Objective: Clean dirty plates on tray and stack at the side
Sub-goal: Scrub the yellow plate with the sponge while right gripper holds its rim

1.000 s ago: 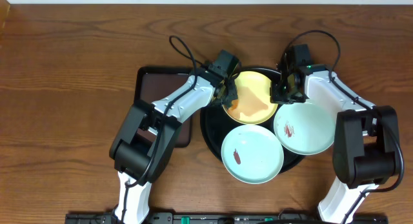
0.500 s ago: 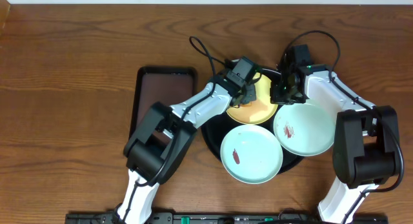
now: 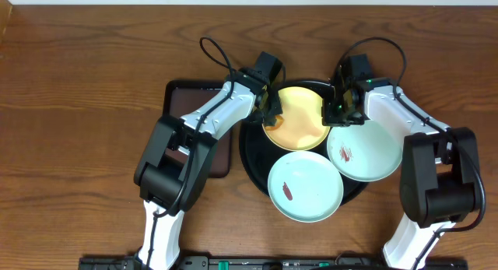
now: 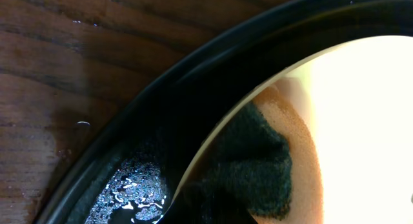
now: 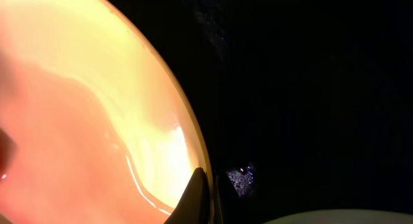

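Pulling back from mid-plate, sponge (image 4: pixel 251 166) pinched in left gripper (image 3: pixel 268 106); yellow plate (image 3: pixel 299 118) just beside it on tray (image 3: pixel 250 149), opposite rim nipped by right gripper (image 3: pixel 340 110). Probably mid-wipe; mint plates (image 3: pixel 305 187) still smeared.

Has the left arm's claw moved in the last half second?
Yes. The left gripper was further in over the yellow plate; now it is back at the plate's edge nearest the brown rectangular tray.
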Robot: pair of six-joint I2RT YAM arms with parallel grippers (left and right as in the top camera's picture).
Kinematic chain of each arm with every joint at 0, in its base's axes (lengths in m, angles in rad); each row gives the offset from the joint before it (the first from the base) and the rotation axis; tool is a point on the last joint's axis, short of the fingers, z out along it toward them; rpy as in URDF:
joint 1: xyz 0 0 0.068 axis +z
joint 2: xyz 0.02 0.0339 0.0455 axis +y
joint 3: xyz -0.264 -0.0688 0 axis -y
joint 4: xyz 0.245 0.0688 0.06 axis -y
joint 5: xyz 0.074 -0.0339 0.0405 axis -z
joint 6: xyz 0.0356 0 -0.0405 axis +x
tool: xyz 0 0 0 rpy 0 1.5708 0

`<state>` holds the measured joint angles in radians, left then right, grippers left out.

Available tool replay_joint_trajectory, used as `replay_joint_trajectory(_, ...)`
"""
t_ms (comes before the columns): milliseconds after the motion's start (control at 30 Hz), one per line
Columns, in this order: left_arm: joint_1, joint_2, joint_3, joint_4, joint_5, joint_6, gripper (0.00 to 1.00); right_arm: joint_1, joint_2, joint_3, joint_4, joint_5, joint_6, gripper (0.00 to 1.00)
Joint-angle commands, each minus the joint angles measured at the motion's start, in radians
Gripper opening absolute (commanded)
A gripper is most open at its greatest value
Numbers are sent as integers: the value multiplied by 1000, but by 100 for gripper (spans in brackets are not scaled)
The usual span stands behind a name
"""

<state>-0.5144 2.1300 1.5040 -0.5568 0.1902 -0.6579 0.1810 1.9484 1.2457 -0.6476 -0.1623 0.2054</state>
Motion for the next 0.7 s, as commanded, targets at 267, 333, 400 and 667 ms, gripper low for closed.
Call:
replay_joint_trajectory(267, -129, 45, -34, 76, 214, -215, 8, -9, -16, -10, -11, 61, 7, 1)
replay_joint_trajectory(333, -146, 45, -34, 76, 215, -225, 7, -9, -16, -10, -11, 61, 7, 1)
replay_joint_trajectory(400, -159, 45, -34, 72, 214, -243, 7, -9, -16, -10, -11, 61, 8, 1)
replay_joint_trajectory(667, -87, 45, -34, -75, -21, -167, 8, -9, -16, -10, -13, 61, 7, 1)
